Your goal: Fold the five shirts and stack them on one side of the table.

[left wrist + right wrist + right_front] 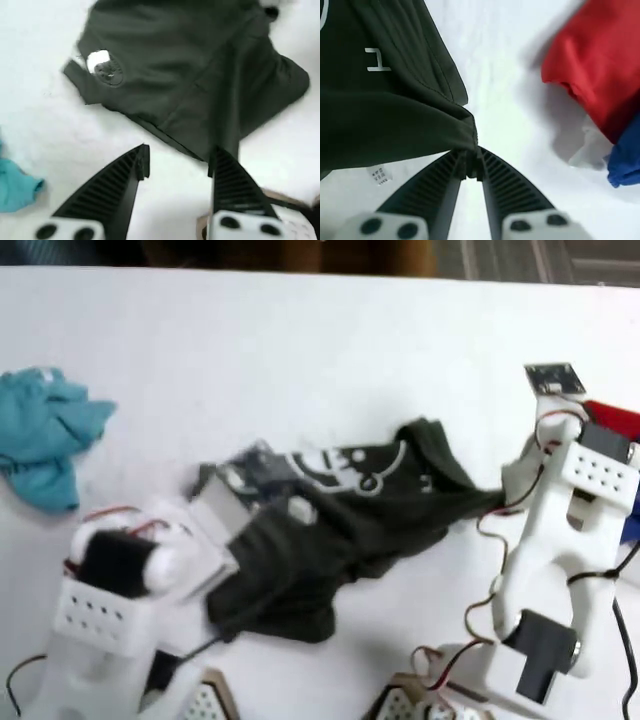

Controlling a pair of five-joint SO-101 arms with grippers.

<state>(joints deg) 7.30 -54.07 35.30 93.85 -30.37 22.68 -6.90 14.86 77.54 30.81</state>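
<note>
"Black shirt [350, 530], crumpled mid-table [300, 350]. The right gripper [471, 167] pinches one edge."
"And the left gripper [177, 160]?"
"Fingers spread, holding nothing, just over the near hem. If the right pulls alone, I'd expect the cloth to drag and bunch, or slip free of that thin pinch."

The teal shirt [45, 435] was cut off at the high view's left edge, the red shirt [612, 418] at its right edge. The blue shirt [625, 160] was cropped by the frame in the right wrist view. The dark shirt [330, 530] was partly covered by the left arm [110, 590], and its white print [350, 465] was blurred past reading. Its pinched edge was hidden between the closed tips of the right gripper [471, 165]. The label [379, 174] was too small to be read.
</note>
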